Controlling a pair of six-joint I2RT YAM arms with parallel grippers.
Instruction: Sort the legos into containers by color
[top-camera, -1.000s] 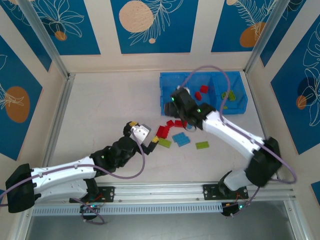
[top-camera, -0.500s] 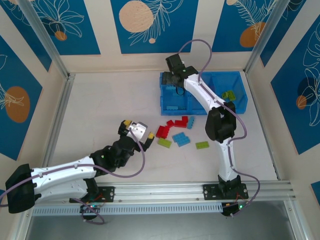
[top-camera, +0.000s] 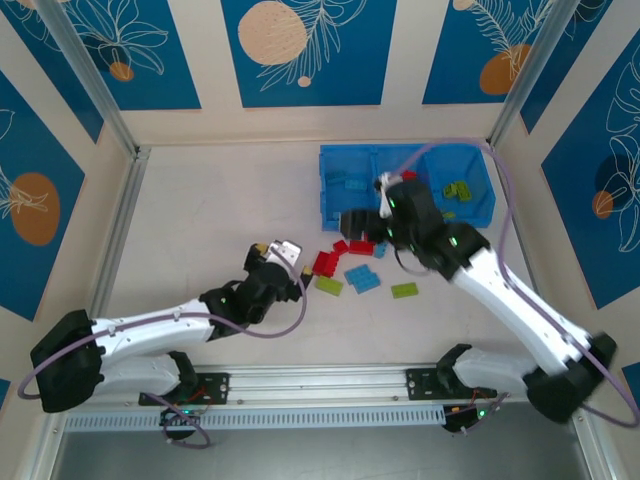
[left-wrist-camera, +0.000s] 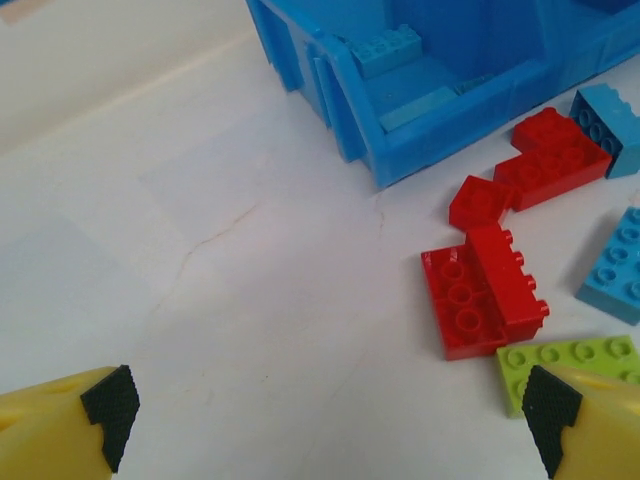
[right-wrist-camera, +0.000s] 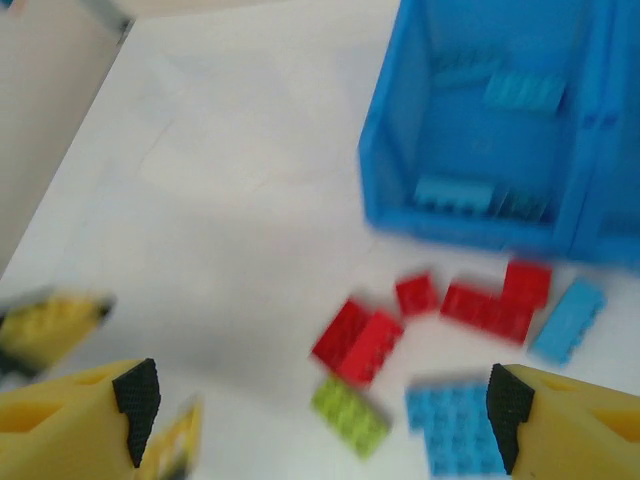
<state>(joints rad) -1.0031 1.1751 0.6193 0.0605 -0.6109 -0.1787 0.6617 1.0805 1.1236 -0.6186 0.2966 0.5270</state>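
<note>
Hovering low over the table (top-camera: 200, 220), the left gripper (top-camera: 285, 258) is holding its jaws wide apart, with nothing between them. Just beyond it, loose legos (top-camera: 325, 263) in red, blue and green are lying scattered. Above them the right gripper (top-camera: 350, 222) is hanging wide open too, empty. Farther back, the tray (top-camera: 325, 190) is holding blue bricks (top-camera: 345, 180) in its left compartment and green bricks (top-camera: 457, 190) in its right.

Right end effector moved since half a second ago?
Yes, the right end effector pulled back from over the left end of the blue tray to just in front of it.
</note>
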